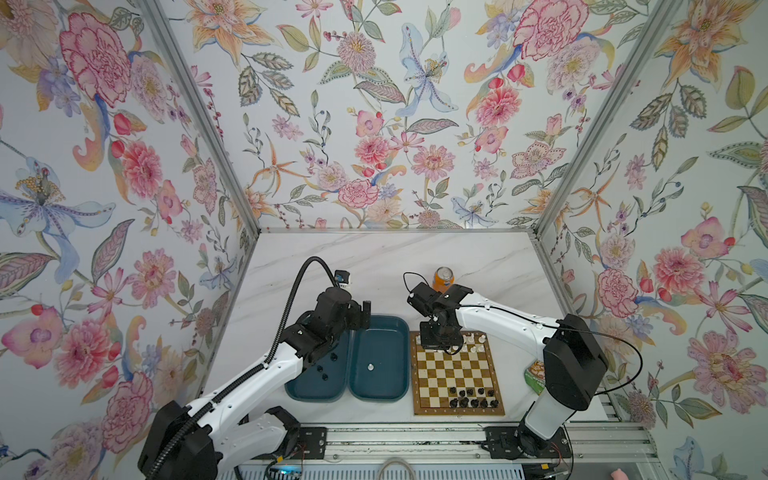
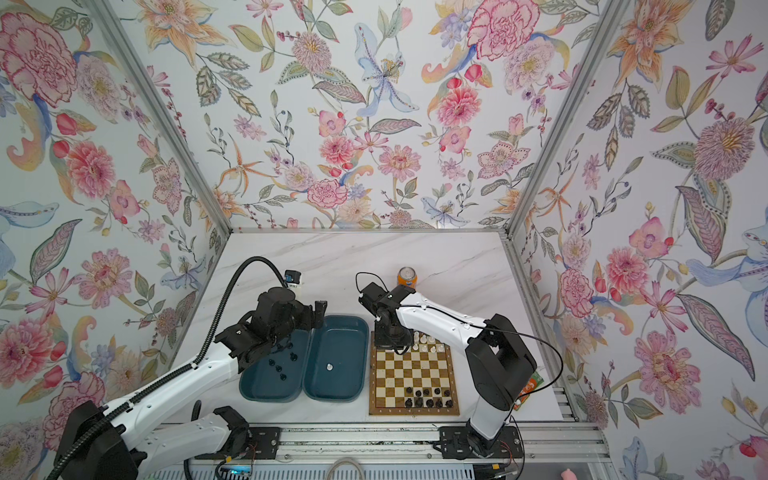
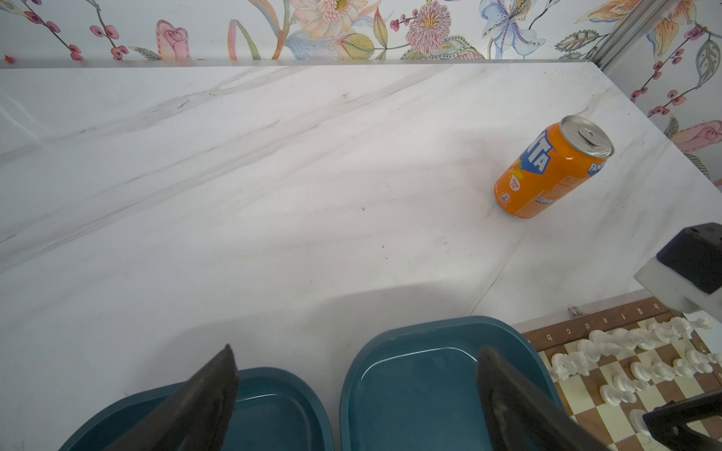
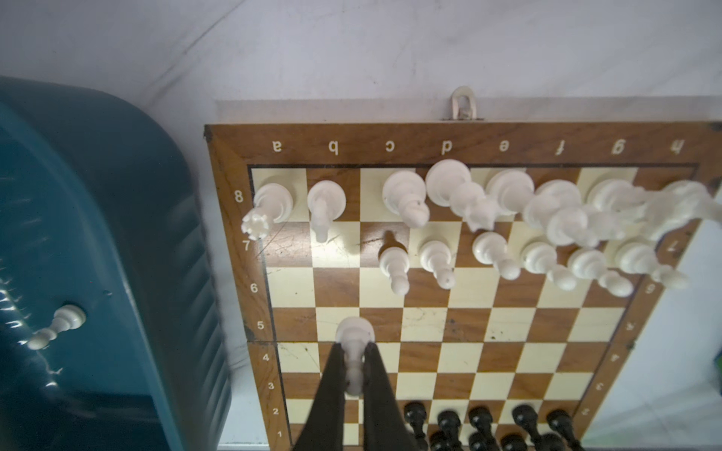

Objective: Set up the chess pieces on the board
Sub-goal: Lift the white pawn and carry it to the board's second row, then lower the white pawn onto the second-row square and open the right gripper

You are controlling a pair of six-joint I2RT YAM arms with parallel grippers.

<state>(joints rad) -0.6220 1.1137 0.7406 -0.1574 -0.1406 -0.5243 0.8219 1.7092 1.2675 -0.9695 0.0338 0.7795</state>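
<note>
The board (image 1: 453,374) lies right of two teal trays. White chess pieces (image 4: 508,203) nearly fill its far two rows, and black ones (image 1: 473,397) stand along its near rows. My right gripper (image 4: 354,345) is shut on a white pawn (image 4: 354,332), held above the board's left side. Over the far end of the left tray (image 1: 307,386) my left gripper (image 3: 357,349) hangs open and empty. That tray holds several black pieces (image 1: 324,370). A lone white pawn (image 4: 58,324) stands in the right tray (image 1: 386,386).
An orange soda can (image 1: 442,278) stands behind the board on the marble table. A green packet (image 1: 534,374) lies by the board's right edge, partly hidden by the right arm. A small camera sits on the left arm.
</note>
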